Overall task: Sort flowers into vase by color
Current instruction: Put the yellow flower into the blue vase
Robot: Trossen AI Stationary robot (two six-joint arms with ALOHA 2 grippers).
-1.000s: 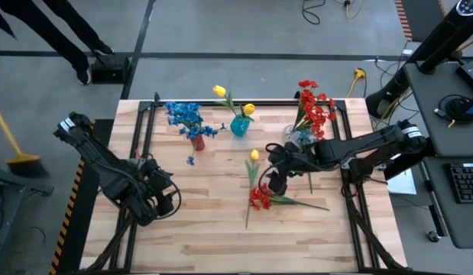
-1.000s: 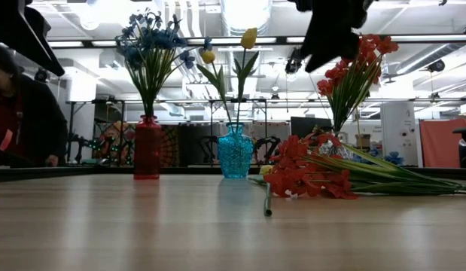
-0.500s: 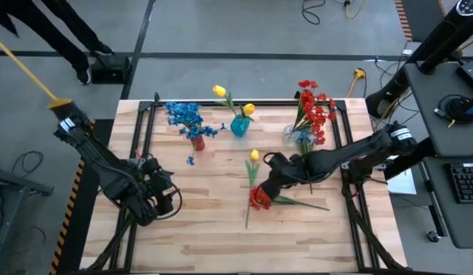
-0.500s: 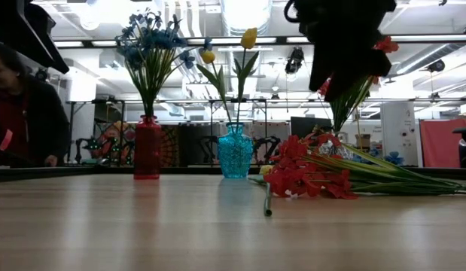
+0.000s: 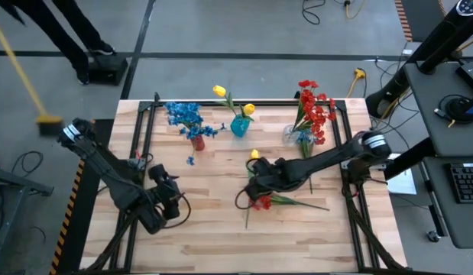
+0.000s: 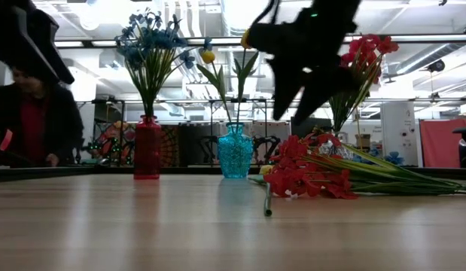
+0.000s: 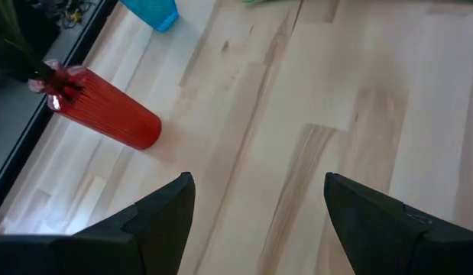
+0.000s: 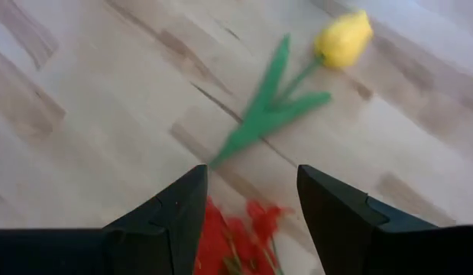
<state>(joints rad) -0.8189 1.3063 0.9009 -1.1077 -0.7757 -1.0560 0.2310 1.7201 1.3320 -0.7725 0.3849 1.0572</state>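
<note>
On the table lie a red spray (image 5: 260, 202) with its green stems pointing right, and a yellow tulip (image 5: 254, 155), also in the right wrist view (image 8: 343, 34). My right gripper (image 5: 257, 189) hangs open just above the red blooms (image 8: 236, 229) and clear of them (image 6: 293, 105). At the back, a red vase (image 5: 198, 142) holds blue flowers (image 5: 183, 114). A teal vase (image 5: 239, 126) holds yellow tulips, and a clear vase (image 5: 296, 137) holds red flowers (image 5: 314, 107). My left gripper (image 5: 173, 205) stands open over bare wood at the near left.
A small blue bloom droops from the bunch in the red vase (image 7: 106, 122). A black frame (image 5: 148, 114) runs along the table's left, right and far edges. A person with a broom (image 5: 22, 69) moves on the floor to the left.
My right gripper has come down and toward the table's left and near edges, rolling at the wrist, from higher up to just above the lying red spray. My left gripper has sunk a little toward the near edge. The flowers have not moved.
</note>
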